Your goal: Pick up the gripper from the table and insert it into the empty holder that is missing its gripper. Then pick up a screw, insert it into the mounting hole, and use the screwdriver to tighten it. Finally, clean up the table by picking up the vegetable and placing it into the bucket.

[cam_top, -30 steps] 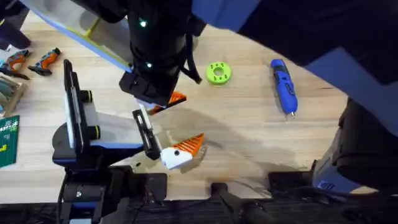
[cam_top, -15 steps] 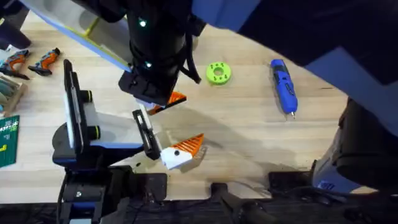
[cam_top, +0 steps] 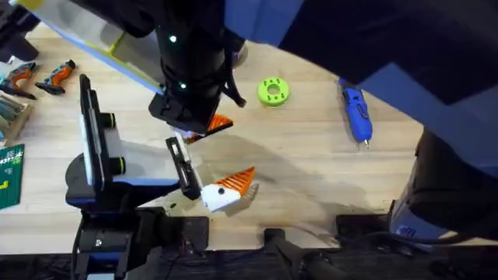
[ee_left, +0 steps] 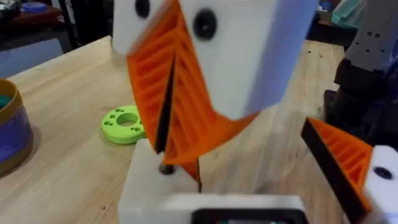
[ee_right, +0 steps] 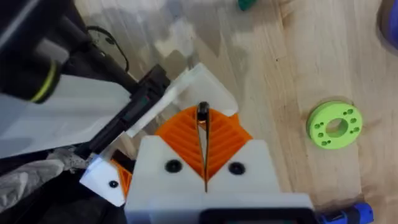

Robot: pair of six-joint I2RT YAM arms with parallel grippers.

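Here — small screw, right hand (ee_right: pixel 204 146) clamped.

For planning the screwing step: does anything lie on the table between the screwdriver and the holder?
Nothing lies between the screwdriver and the holder; the green disc sits off that line. The right gripper hangs over the holder.

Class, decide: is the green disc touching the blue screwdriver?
Apart. The overhead view shows bare table plainly separating the green disc from the blue screwdriver.
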